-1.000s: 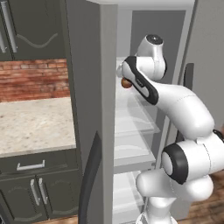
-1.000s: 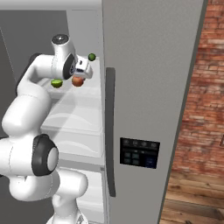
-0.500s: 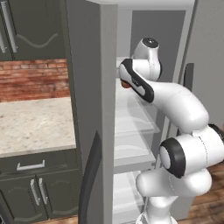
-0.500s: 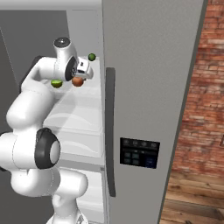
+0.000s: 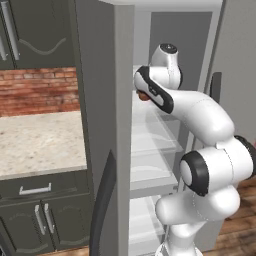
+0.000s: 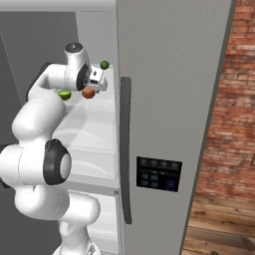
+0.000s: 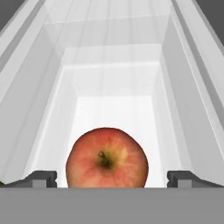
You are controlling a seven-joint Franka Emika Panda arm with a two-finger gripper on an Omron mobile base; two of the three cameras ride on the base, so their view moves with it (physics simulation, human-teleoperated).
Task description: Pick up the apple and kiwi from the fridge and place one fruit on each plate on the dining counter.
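Note:
The red-orange apple [image 7: 107,159] sits on a white shelf of the open fridge [image 6: 169,99]. It lies right between my fingertips [image 7: 41,178], with a gap on each side. My gripper [image 6: 92,85] is open, just above the apple [image 6: 88,92]. The lime-green kiwi [image 6: 64,94] lies on the same shelf, a little to the left, beside my forearm. From the left side the apple [image 5: 144,96] peeks out behind my wrist. The plates and the dining counter are out of view.
A dark green round fruit [image 6: 104,64] rests further back on the shelf by the door edge. The fridge's open left door [image 5: 100,125] stands close beside my arm. The right door carries a black dispenser panel [image 6: 159,174]. A wall counter [image 5: 35,140] lies to the left.
My hand has edged slightly lower toward the apple. The jaws stayed wide open, and the fruits have not moved.

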